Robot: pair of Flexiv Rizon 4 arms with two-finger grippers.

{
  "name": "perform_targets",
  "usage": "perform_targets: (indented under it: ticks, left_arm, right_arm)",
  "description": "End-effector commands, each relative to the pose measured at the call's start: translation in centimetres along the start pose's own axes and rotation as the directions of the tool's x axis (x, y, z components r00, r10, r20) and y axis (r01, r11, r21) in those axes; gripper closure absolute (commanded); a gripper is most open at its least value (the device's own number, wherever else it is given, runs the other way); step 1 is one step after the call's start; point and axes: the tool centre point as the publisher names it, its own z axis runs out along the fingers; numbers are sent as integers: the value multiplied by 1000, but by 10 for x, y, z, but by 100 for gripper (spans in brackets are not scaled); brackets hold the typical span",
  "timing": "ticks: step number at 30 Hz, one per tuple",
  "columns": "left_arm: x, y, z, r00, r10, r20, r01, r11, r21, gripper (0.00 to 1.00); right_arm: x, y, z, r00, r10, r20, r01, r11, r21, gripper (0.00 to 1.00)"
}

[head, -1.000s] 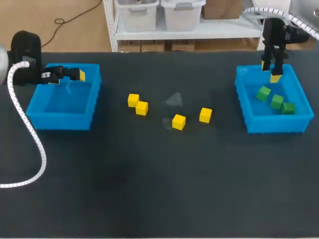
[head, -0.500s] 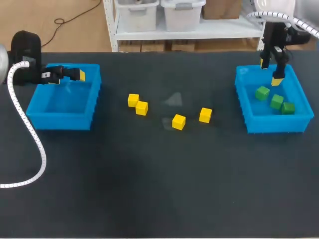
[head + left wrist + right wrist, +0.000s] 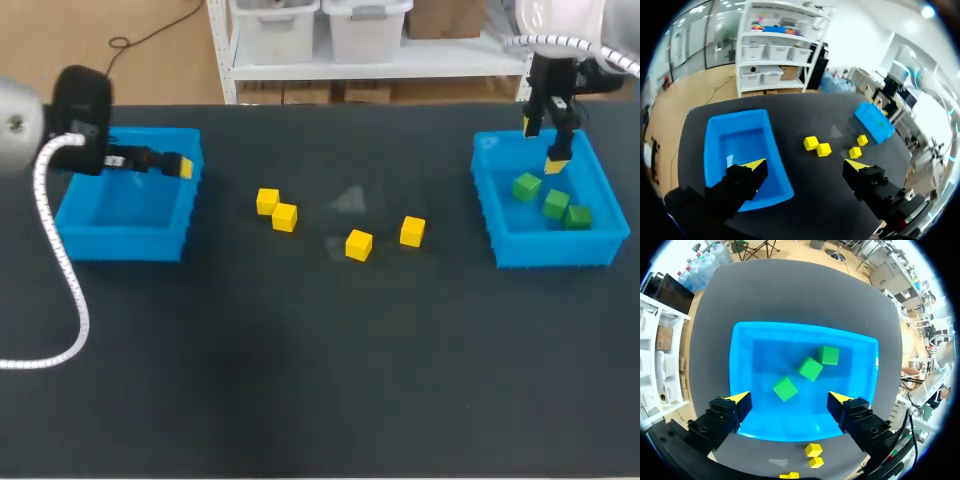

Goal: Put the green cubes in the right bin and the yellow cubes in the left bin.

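Observation:
Three green cubes (image 3: 556, 204) lie in the right blue bin (image 3: 555, 250). My right gripper (image 3: 545, 145) hangs open above that bin's far side. The right wrist view looks straight down past the open right gripper (image 3: 790, 399) at the green cubes (image 3: 810, 368) on the bin floor (image 3: 765, 355). Several yellow cubes (image 3: 359, 244) are scattered on the table between the bins. My left gripper (image 3: 178, 163) is open and holds nothing, over the far right corner of the left bin (image 3: 120, 245). In the left wrist view, the left gripper (image 3: 806, 165) spans the left bin's wall (image 3: 777, 165), with the yellow cubes (image 3: 823, 149) ahead.
The black table (image 3: 320, 380) carries only the two bins and the cubes. Two yellow cubes (image 3: 275, 208) touch each other left of centre; two more (image 3: 412, 231) lie right of centre. Wide bare table lies in front of them.
My left arm has swung right along the left bin's far edge. My right gripper has stayed above the right bin. No cube has moved.

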Motion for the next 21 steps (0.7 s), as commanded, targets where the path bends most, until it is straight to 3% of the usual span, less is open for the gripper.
perform_targets:
  ticks: [1, 7, 11, 21]
  left_arm:
    - [-23, -12, 31, 982, 52, -180, -62, 997, -49, 0]
    - [-21, -23, 52, 957, 117, -265, -117, 993, 17, 0]
    - [-16, -27, 67, 918, 168, -359, -173, 985, 20, 0]
    - [-27, -57, 84, 862, 332, -384, -310, 943, 120, 0]
  right_arm:
    - [-1, -7, 1, 1000, 2, 0, -2, 866, -501, 0]
    - [-1, -7, 1, 1000, 2, 0, -2, 866, -501, 0]
    - [-1, -7, 1, 1000, 2, 0, -2, 866, -501, 0]
    - [-1, -7, 1, 1000, 2, 0, -2, 866, -501, 0]
